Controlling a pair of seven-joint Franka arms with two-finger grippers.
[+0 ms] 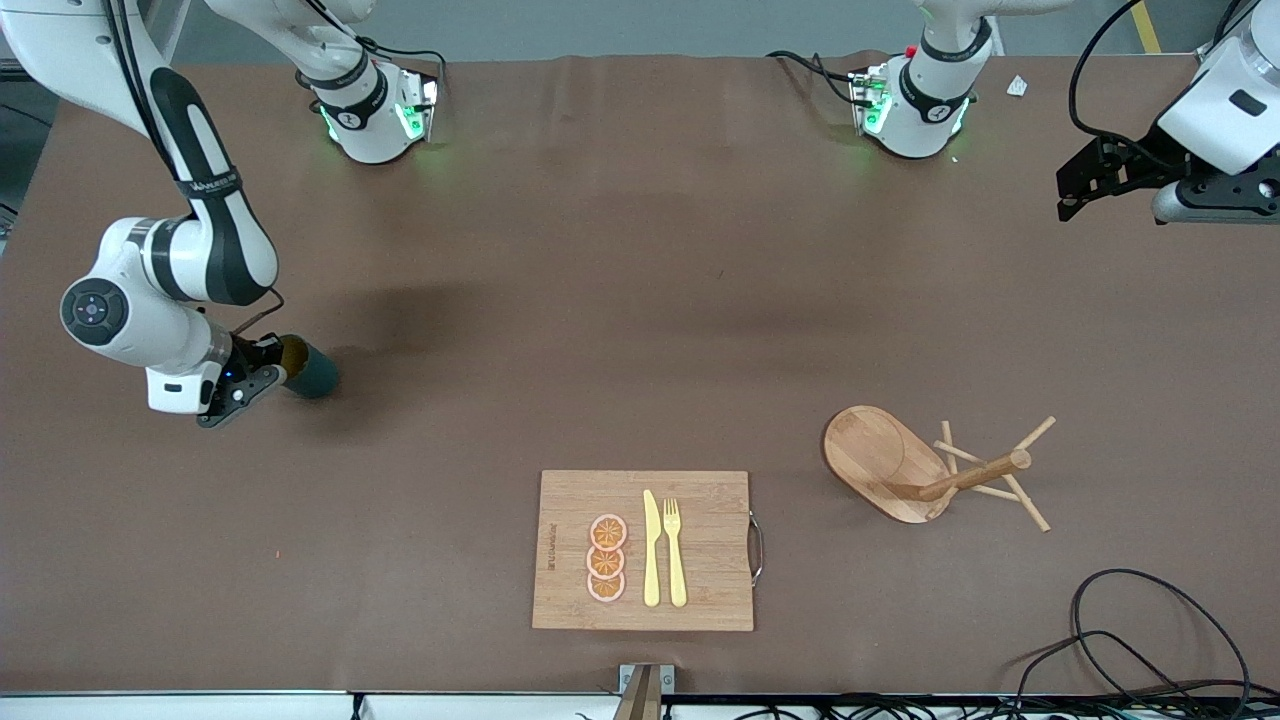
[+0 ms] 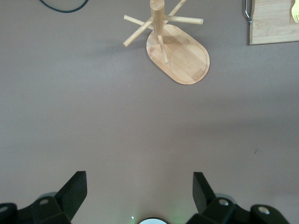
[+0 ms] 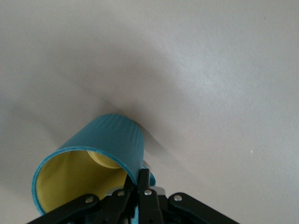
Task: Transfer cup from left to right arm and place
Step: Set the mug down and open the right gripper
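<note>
The cup [image 1: 312, 372], a dark teal mug with an ochre-yellow inside, is held roughly upright low over the table at the right arm's end. My right gripper [image 1: 258, 372] is shut on its rim, one finger inside and one outside. In the right wrist view the cup [image 3: 110, 140] points its base toward the table, and my right gripper [image 3: 142, 176] pinches the wall. Whether the base touches the table I cannot tell. My left gripper [image 1: 1078, 195] waits open and empty, raised over the left arm's end of the table; its fingers stand wide apart in the left wrist view [image 2: 138, 189].
A wooden mug rack [image 1: 935, 468] [image 2: 177, 51] with pegs stands toward the left arm's end. A wooden cutting board [image 1: 710, 590] [image 2: 275, 28] with a knife, a fork and orange slices lies near the front edge. Black cables [image 1: 1130, 640] lie at the front corner.
</note>
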